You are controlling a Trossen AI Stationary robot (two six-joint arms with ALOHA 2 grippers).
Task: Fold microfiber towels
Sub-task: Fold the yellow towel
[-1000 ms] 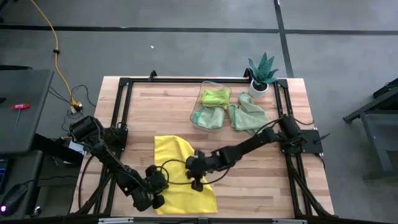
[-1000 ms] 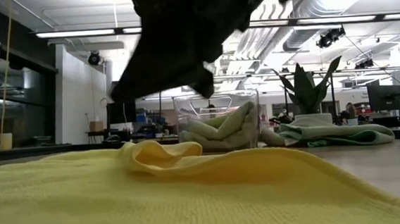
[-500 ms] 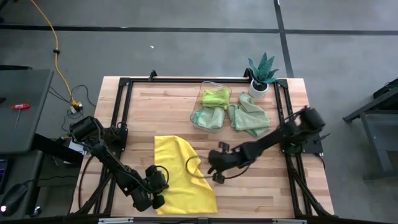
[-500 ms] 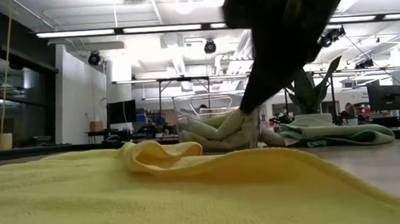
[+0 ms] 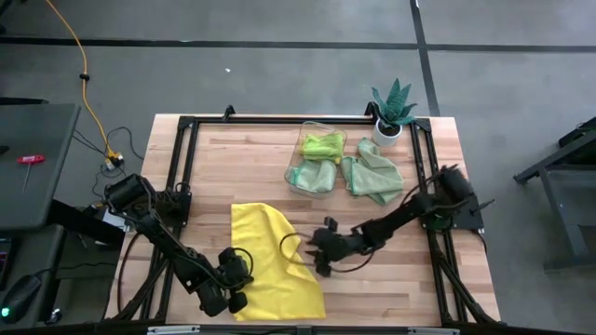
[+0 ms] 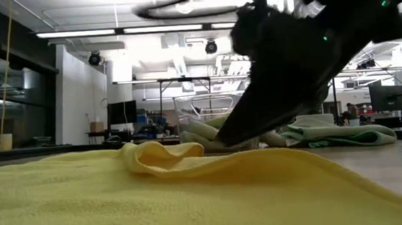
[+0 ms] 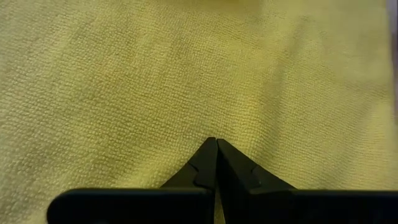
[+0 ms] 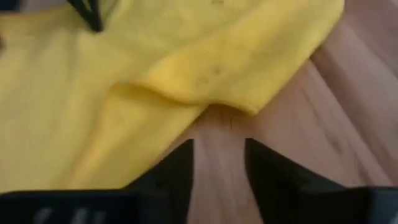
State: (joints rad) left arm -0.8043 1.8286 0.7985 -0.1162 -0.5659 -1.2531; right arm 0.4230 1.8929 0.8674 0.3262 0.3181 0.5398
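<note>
- Your right gripper (image 8: pixel 217 155) fingers stand apart, empty; yellow towel (image 5: pixel 270 256) edge lies just ahead.
- Your left gripper (image 7: pixel 216 144) fingers are pressed together over that towel.

My right gripper (image 5: pixel 319 261) has bare table (image 5: pixel 391 279) open from three to six o'clock, but the yellow towel (image 5: pixel 265 251) lies just at its nine, its raised fold in the way. At twelve to one o'clock the bin (image 5: pixel 317 156), the green towel (image 5: pixel 372 175) and the plant (image 5: pixel 391 107) crowd the far edge. My left gripper (image 5: pixel 233 300) sits on the yellow towel at seven o'clock, with clear wood (image 5: pixel 233 167) along the far left.
</note>
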